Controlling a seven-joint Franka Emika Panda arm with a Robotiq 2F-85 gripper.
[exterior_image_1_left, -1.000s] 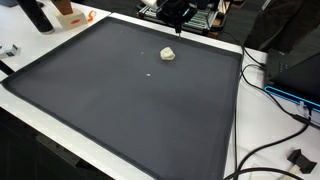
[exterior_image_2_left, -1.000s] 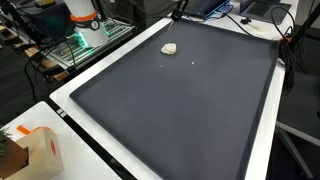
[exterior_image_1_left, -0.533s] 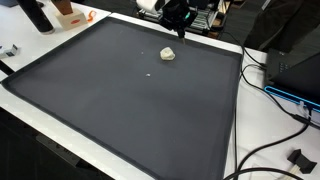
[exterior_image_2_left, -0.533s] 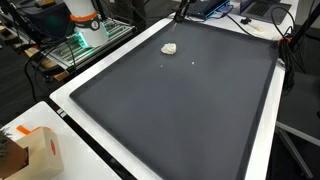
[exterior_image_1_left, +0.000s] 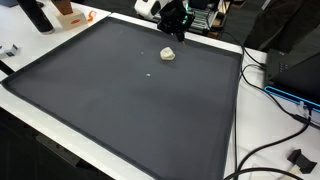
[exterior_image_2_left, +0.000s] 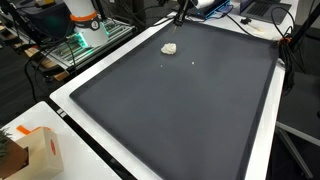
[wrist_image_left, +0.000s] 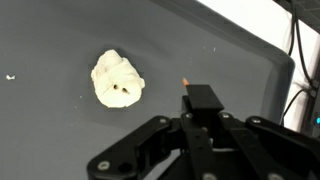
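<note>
Pale crumpled lump (wrist_image_left: 118, 80) on dark mat (wrist_image_left: 40, 130), near claw (wrist_image_left: 200, 98), not touching, claw closed

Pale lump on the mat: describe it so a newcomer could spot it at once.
A big dark mat fills most of both exterior views. Near its edge by the gripper lies the lump. It is cream, crumpled and rounded, and far bigger than the lone white speck beside it.
</note>
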